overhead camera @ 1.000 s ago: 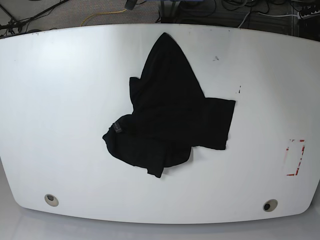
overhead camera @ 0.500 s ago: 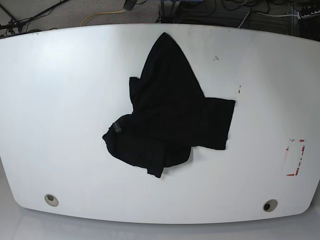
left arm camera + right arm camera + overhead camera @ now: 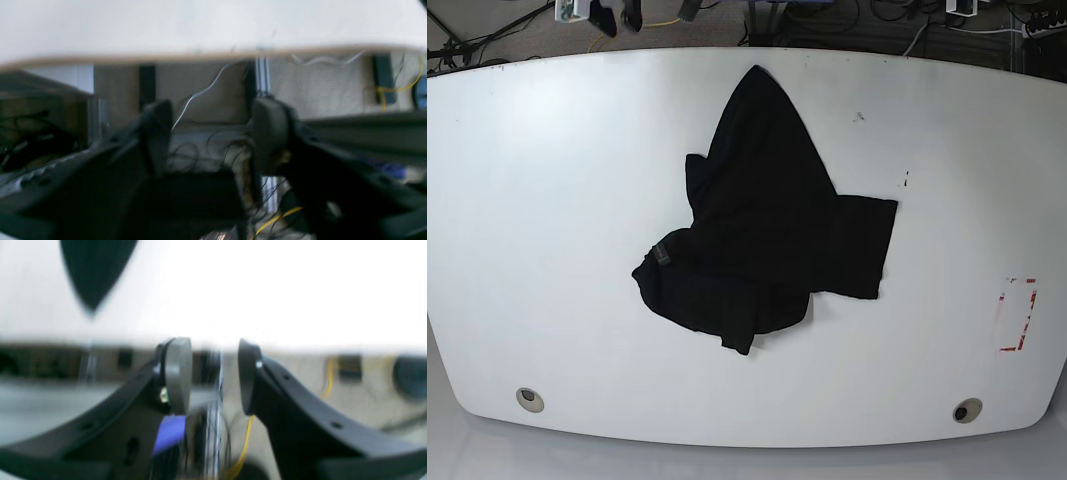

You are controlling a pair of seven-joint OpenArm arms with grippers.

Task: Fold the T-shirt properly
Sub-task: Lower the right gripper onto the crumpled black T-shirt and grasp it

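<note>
The black T-shirt lies crumpled in the middle of the white table, one pointed end toward the far edge, no print showing. My right gripper is open with nothing between its fingers. It hovers beyond the table's far edge, and a black tip of the T-shirt shows at its upper left. In the base view its fingertips peek in at the top left. My left gripper is also open and empty, off the table by its far edge, away from the shirt.
Red tape marks sit near the table's right side. Two round holes lie along the near edge. Cables and a yellow cord cover the floor behind the table.
My right gripper's fingers have come into the base view at the top left edge. The T-shirt has not moved.
</note>
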